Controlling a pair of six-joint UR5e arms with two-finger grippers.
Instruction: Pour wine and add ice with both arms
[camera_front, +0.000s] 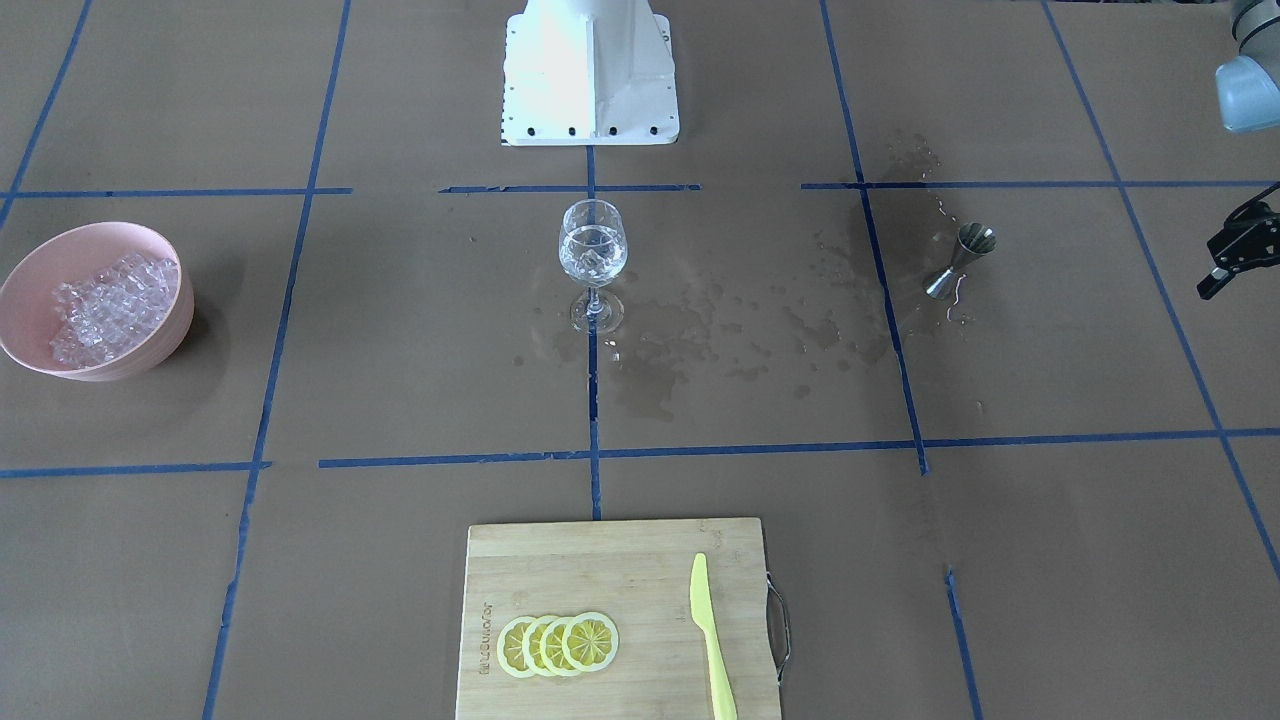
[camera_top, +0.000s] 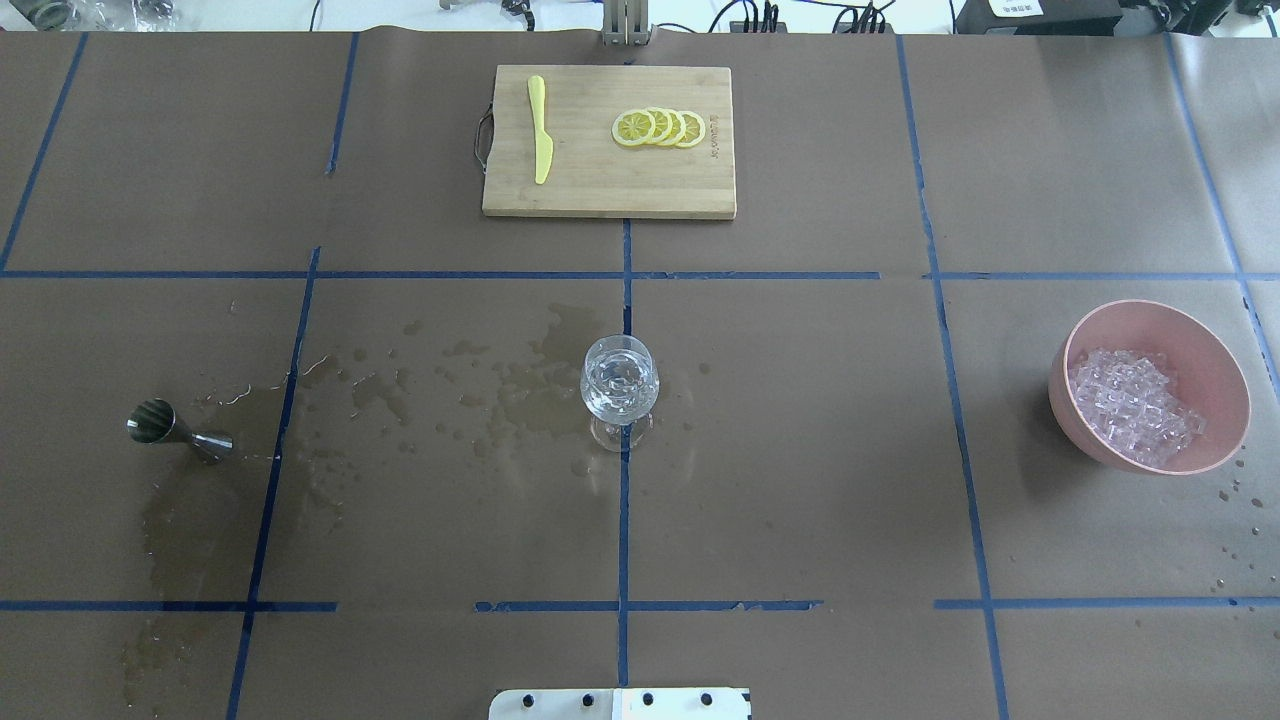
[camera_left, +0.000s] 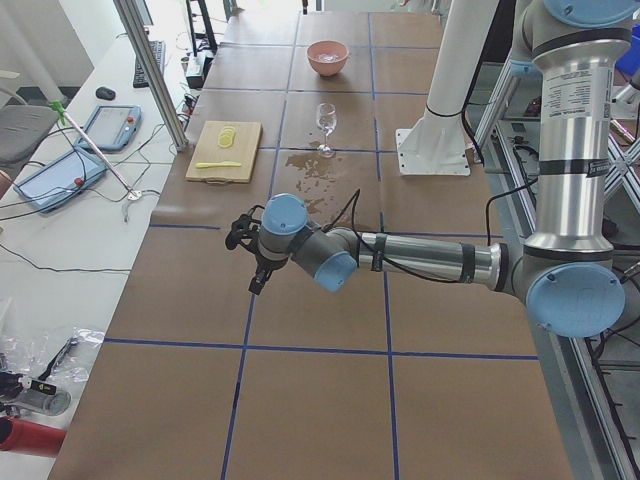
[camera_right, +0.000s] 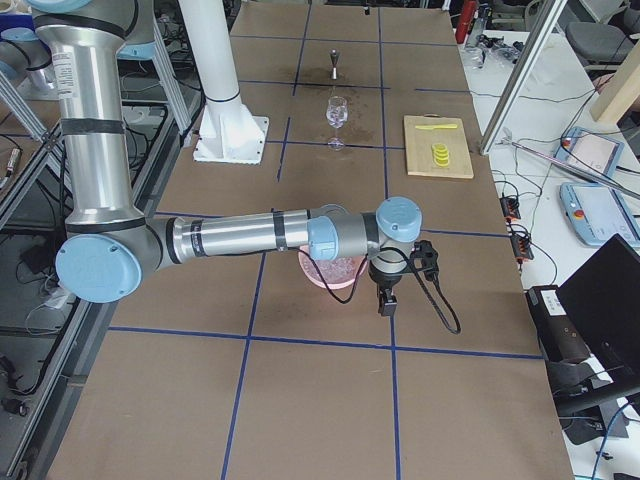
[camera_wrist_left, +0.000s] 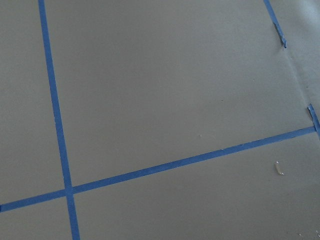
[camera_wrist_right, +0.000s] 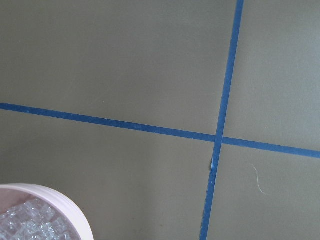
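Observation:
A clear stemmed wine glass (camera_top: 620, 385) stands at the table's middle, holding clear wine with ice cubes in it. A heap of ice (camera_top: 1135, 405) fills the pink bowl (camera_top: 1215, 360) on the robot's right. A steel jigger (camera_top: 170, 428) stands upright on the robot's left. My left gripper (camera_left: 255, 275) hovers over bare table beyond the jigger, far from the glass; only part of it shows at the front-facing view's right edge (camera_front: 1215, 280), and I cannot tell its state. My right gripper (camera_right: 385, 300) hangs just past the bowl's outer side; I cannot tell its state either.
Wet spill stains (camera_top: 480, 390) spread between jigger and glass. A wooden cutting board (camera_top: 680, 190) at the far middle carries lemon slices (camera_top: 660, 128) and a yellow knife (camera_top: 540, 130). The white pedestal (camera_front: 590, 70) stands behind the glass. The right wrist view shows the bowl's rim (camera_wrist_right: 65, 200).

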